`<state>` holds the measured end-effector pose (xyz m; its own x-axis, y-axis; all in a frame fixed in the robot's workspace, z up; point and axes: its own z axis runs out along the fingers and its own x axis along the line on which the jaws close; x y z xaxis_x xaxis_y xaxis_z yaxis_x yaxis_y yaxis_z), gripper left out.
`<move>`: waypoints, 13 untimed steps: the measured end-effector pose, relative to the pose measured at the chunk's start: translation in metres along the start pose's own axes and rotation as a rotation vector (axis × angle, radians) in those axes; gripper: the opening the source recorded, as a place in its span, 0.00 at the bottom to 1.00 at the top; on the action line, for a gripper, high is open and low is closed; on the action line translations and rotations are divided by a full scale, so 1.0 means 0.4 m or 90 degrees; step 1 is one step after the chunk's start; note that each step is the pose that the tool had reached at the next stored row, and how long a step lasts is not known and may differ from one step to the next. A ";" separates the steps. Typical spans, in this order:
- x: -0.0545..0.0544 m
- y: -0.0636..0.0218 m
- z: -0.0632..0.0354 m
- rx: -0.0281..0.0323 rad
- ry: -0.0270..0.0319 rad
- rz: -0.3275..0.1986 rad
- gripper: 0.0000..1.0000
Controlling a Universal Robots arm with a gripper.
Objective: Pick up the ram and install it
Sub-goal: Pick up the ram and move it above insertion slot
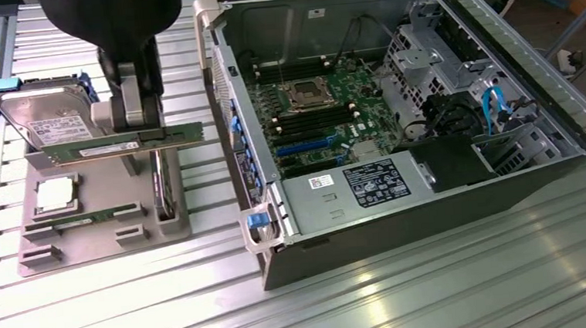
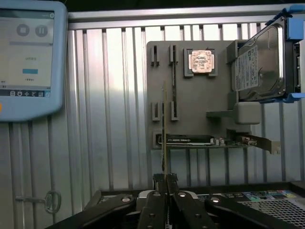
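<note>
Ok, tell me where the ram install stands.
Done: the ram is up off the grey holder. In hand: the gripper has its jaws shut on it, hanging above the holder beside the hard drive. Left: it is not yet over the open computer case, and the motherboard slots have not received it.

A grey holder tray (image 1: 103,243) is set on the ribbed metal counter (image 1: 415,279), near its edge at the exterior view's left. A silver hard drive (image 1: 52,119) with blue clips is propped upright at one tray corner. A processor (image 1: 56,194) is seated just beside it, and a dark expansion card (image 2: 190,140) is slotted on edge. An open computer case (image 1: 542,185) is laid beside the tray, with its motherboard (image 1: 316,120) exposed. A touchscreen pendant (image 2: 28,62) is seen in the wrist view.
</note>
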<state>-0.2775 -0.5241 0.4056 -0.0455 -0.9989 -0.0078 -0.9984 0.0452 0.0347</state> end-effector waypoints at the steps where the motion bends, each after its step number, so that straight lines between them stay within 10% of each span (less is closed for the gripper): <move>1: 0.000 -0.008 0.000 0.0000 0.0000 0.000 0.12; 13: -0.005 -0.106 -0.004 -0.0003 0.0000 0.000 0.12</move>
<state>-0.2351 -0.5241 0.4056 -0.0455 -0.9989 -0.0078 -0.9984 0.0452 0.0352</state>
